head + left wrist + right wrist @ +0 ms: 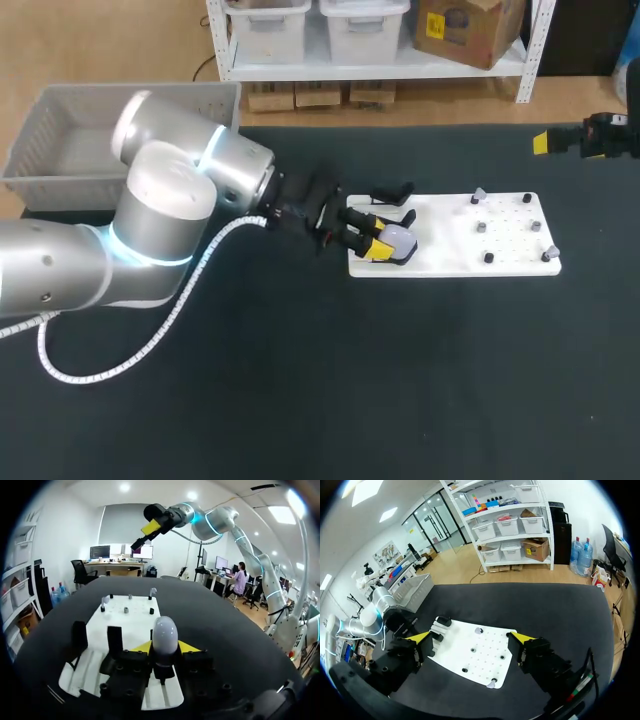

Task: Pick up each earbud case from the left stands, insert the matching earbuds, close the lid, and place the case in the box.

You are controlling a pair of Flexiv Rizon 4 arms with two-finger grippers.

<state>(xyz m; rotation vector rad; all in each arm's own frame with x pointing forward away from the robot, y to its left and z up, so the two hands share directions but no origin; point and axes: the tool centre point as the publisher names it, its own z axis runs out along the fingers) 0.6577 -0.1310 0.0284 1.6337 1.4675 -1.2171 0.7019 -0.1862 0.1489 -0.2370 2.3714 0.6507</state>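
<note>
left claw [165,648] level at stand, clasping earbud case [164,631]; right claw [471,637] raised, agape

The black table [300,400] stands on a wooden floor [120,40] before white shelving [380,68] holding storage bins [365,25] and a cardboard box [470,25].

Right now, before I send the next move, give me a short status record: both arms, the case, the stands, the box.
left gripper: around the white egg-shaped earbud case; grip unclear
case: upright at the near end of the flat white board
right gripper: fingers open, empty, held high above the table
empty black stand: beside the case, nothing on it
grey plastic basket: behind the left arm; no case in the visible part
</note>
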